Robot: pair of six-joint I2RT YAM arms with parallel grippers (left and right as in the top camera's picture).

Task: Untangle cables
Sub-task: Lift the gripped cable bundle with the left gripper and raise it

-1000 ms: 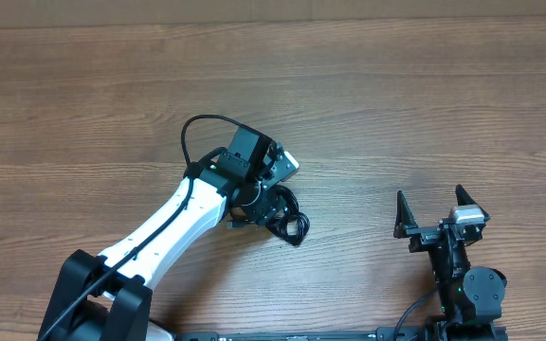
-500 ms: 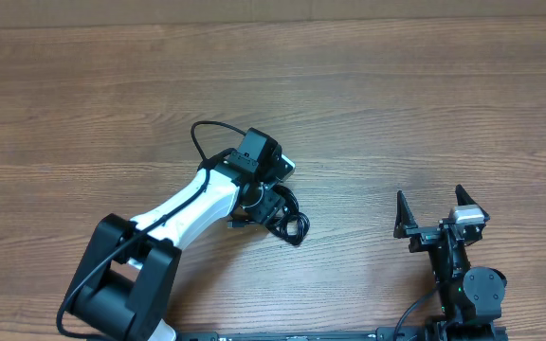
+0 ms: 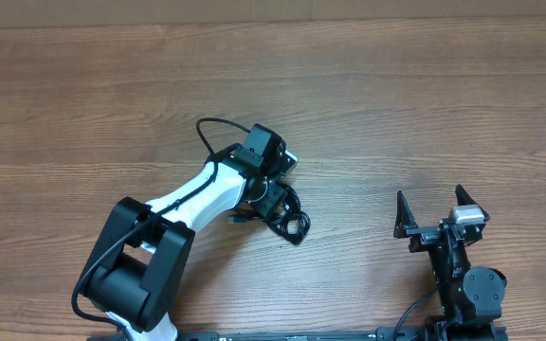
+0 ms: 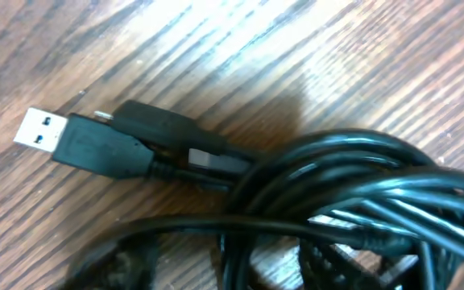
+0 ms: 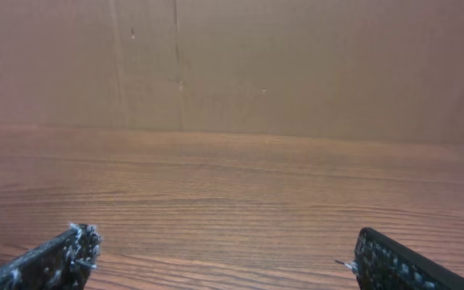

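The left end effector [image 3: 269,197] is hanging over the bunched black USB cables [image 3: 293,225] on the bench [image 3: 425,104], and I cannot tell its grip. The right end effector [image 3: 432,206] is gaping wide, holding nothing.

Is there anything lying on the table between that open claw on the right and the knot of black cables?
Nothing visible. Only bare table lies between the right gripper and the cables. The left arm reaches over the bundle from its other side.
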